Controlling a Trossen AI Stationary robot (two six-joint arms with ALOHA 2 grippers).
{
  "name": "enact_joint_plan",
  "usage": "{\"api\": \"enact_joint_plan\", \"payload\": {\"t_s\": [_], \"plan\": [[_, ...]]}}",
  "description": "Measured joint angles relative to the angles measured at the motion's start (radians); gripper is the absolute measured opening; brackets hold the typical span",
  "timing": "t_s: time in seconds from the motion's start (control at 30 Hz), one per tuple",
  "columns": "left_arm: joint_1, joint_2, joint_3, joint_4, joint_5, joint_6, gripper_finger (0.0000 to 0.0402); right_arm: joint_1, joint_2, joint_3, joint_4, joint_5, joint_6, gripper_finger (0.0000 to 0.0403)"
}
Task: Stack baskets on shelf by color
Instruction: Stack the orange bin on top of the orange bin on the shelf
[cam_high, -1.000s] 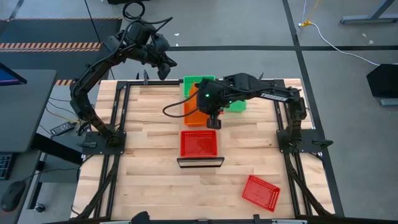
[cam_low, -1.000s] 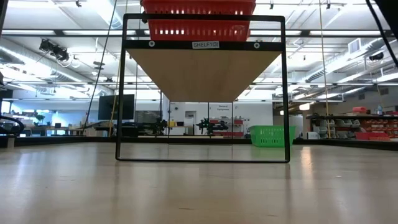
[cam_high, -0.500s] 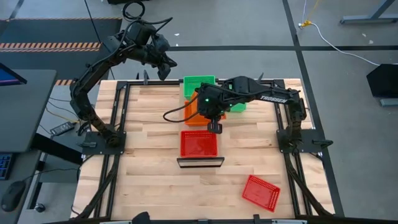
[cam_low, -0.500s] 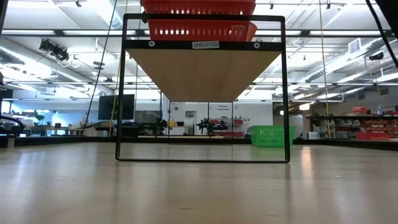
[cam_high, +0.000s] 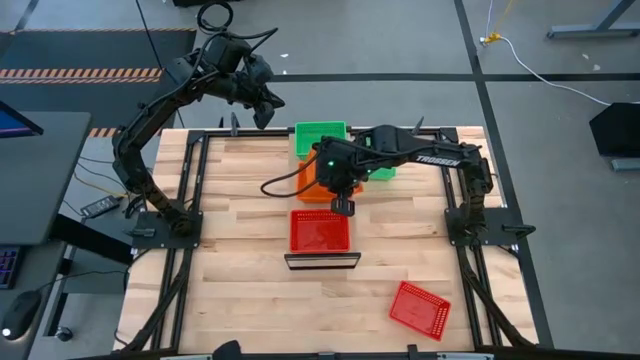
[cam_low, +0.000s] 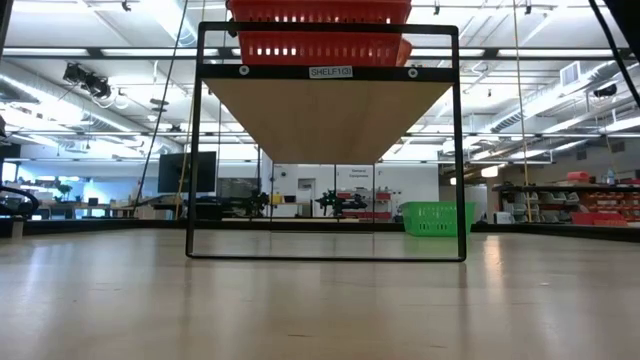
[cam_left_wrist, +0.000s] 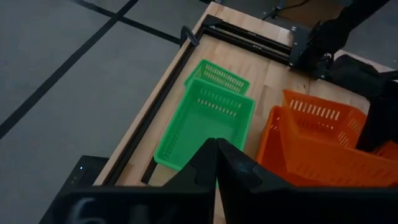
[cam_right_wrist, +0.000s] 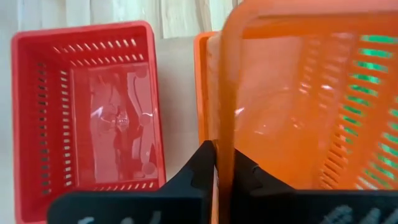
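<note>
The shelf (cam_high: 322, 261) runs from the table's middle to its far side. It carries stacked red baskets (cam_low: 320, 45) at its near end, orange baskets (cam_high: 312, 180) in the middle and green baskets (cam_left_wrist: 205, 118) at the far end. My right gripper (cam_right_wrist: 225, 163) is shut on the upper orange basket (cam_right_wrist: 292, 106), which tilts above a lower orange one (cam_right_wrist: 202, 68). My left gripper (cam_left_wrist: 216, 163) is shut with nothing in it, raised over the table's far left corner. One red basket (cam_high: 418, 308) lies on the table at the near right. One green basket (cam_high: 378, 167) lies behind the right arm. My right gripper pinches the upper orange basket's wall (cam_right_wrist: 225, 124) on the side facing the red baskets, one finger inside and one outside. The fingers come from above, slanting down. The basket sits tilted, this side raised, its lower part inside the orange basket beneath.
Black metal frame rails (cam_high: 200, 190) run along the table's left and right sides. Bare tabletop (cam_high: 240, 290) lies at the near left. In the low view the shelf's black frame (cam_low: 197, 150) stands on the table with open space under the board.
My right gripper has rolled slightly with the orange basket. An orange edge now shows beside the red baskets in the low view, where there was none a second ago.
</note>
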Motion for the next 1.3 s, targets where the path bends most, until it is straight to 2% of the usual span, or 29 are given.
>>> {"api": "enact_joint_plan", "payload": {"t_s": [0.77,0.9,1.13,1.3], "plan": [[0.0,0.0,0.0,-0.023,0.0,0.007,0.0022,-0.009,0.001,-0.018,0.056,-0.007,-0.002,0.0039],[0.0,0.0,0.0,-0.023,0.001,0.006,0.0018,-0.016,0.001,-0.018,0.056,-0.007,0.008,0.0067],[0.0,0.0,0.0,-0.024,0.001,0.007,0.0014,-0.019,0.001,-0.018,0.065,0.016,0.011,0.0146],[0.0,0.0,0.0,-0.026,0.001,0.007,0.0021,-0.019,-0.009,-0.018,0.045,0.048,0.058,0.0168]]}}
